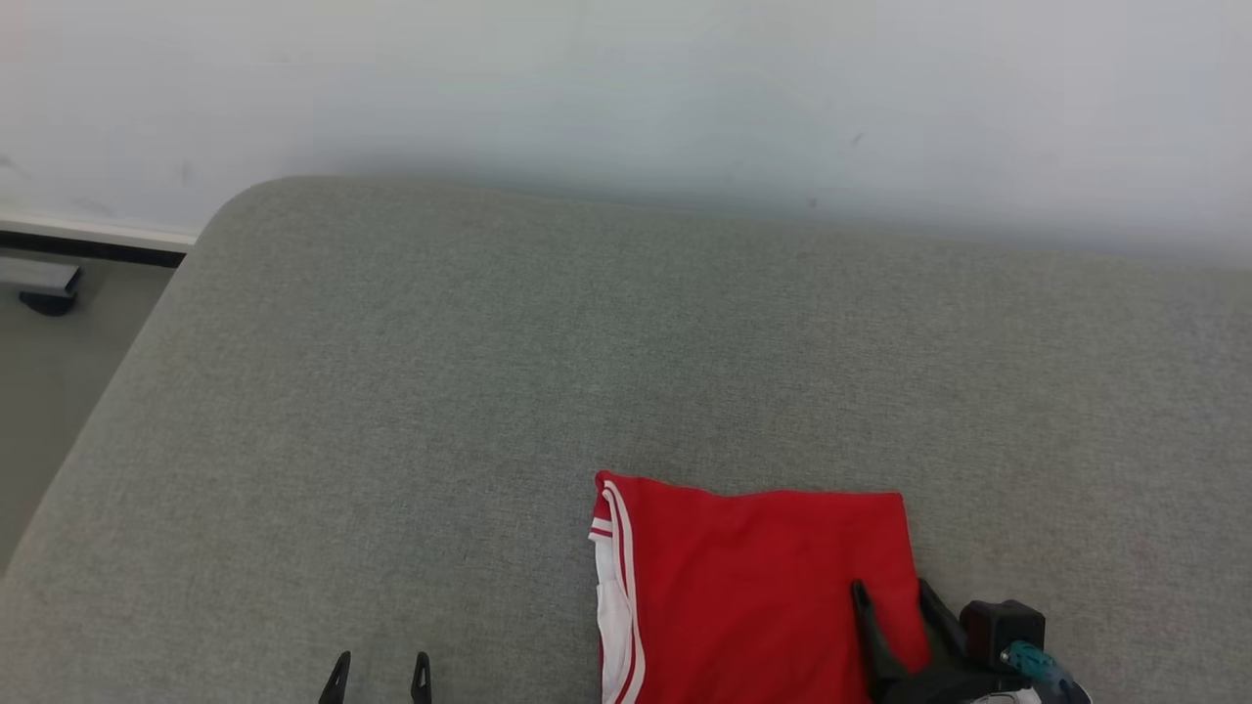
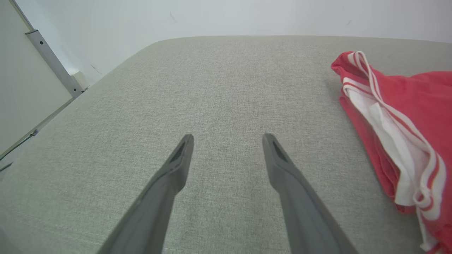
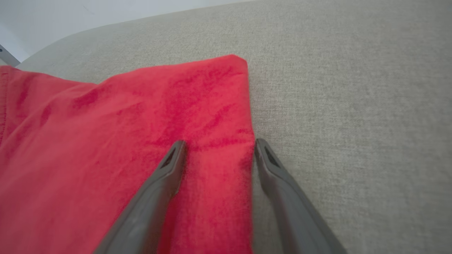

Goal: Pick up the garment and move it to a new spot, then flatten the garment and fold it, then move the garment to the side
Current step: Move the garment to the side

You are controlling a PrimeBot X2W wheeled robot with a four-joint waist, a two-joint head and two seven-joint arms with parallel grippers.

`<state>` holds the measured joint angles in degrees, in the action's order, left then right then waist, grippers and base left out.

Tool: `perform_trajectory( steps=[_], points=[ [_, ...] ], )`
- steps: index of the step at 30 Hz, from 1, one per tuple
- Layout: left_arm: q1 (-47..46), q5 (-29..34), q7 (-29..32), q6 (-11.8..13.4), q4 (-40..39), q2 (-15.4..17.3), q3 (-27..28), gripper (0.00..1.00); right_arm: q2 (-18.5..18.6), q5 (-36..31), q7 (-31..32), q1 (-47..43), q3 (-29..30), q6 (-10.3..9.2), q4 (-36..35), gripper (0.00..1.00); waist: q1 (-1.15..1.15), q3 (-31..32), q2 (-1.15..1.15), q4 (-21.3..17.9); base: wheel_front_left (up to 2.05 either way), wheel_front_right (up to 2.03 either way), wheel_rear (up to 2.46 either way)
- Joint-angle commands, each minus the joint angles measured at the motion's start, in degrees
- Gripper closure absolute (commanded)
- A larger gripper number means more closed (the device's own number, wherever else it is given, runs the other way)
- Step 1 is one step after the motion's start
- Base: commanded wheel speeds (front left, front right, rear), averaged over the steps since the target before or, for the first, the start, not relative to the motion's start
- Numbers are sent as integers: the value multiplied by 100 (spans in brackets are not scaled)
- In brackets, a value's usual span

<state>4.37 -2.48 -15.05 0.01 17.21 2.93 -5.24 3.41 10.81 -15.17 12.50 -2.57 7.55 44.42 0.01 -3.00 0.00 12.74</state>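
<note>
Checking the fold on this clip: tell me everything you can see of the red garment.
The red garment looks like soft knit, folded into a roughly rectangular, lightly creased stack lying flat on the grey fabric surface. Along its left edge show white stripes and a white inner layer. Its near end leaves the head view. The open right pincer straddles its right edge, one finger over cloth; contact is unclear.

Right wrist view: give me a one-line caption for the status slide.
Open right gripper poised astride the right edge of the folded red garment on the grey cushion.
</note>
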Motion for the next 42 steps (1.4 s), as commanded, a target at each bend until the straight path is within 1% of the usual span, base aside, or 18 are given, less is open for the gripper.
perform_trajectory(
  steps=[1, 2, 3, 4, 5, 6, 11, 15, 20, 26, 34, 40, 42],
  points=[
    [-73, -19, -17, 34, -19, -8, -18, 0, 1, -36, 19, 60, 7, -14, 153, 0, -1, -61, 0, 67, 0, 0, 0],
    [-88, -30, -17, 40, -19, -8, -32, 0, -6, -50, 20, 90, -42, -14, 271, 0, -1, -62, 0, 73, 0, 0, 0],
    [-94, -37, -17, 43, -17, -8, -40, 0, -14, -1, 27, 95, -77, -14, 376, 24, -1, -60, 0, 73, 0, 0, 0],
    [-92, -41, -17, 50, -18, -7, -43, 0, -23, 31, 36, 127, -119, -14, 454, 51, -1, -55, 0, 67, 0, 0, 0],
    [-89, -45, -17, 57, -18, -8, -46, 0, -30, 37, 40, 142, -168, -14, 515, 97, -1, -47, 0, 59, 0, 0, 0],
    [-84, -47, -17, 57, -18, -8, -33, 0, -38, 94, 40, 153, -204, -14, 548, 100, -1, -34, 0, 41, 0, 0, 0],
    [-22, -9, -17, 49, -32, -8, 40, 0, -5, 130, 11, 239, -119, -15, 330, 100, -1, 46, 0, -139, 0, 0, 0],
    [37, 18, -17, 5, -62, -7, 79, 0, 15, 69, 6, 186, 95, -15, 111, 100, -1, 152, 0, -473, 0, 0, 0],
    [100, -33, -17, -13, -78, -7, 119, 0, -6, -30, 7, 104, 187, -15, -26, 100, -1, 242, 0, -1251, 0, 0, 0],
    [-197, -209, -17, 36, -130, -7, 15, 0, 35, -66, 7, 121, 195, -15, -112, 100, -1, 136, 0, -2167, 0, 0, 0],
    [-474, -278, -17, 52, -156, -6, -284, 0, 68, -7, 7, 166, 267, -15, -265, 100, -1, -25, 0, -3054, 0, 0, 0],
    [-576, -273, -17, 43, -161, -4, -317, 0, 32, 45, 6, 272, 196, -15, -395, 100, -1, -127, 0, -3637, 0, 0, 0],
    [-591, -312, -17, 128, -183, -2, -231, 0, 16, 76, 6, 295, 188, -15, -400, 100, -1, -160, 0, -3820, 0, 0, 0]
  ],
)
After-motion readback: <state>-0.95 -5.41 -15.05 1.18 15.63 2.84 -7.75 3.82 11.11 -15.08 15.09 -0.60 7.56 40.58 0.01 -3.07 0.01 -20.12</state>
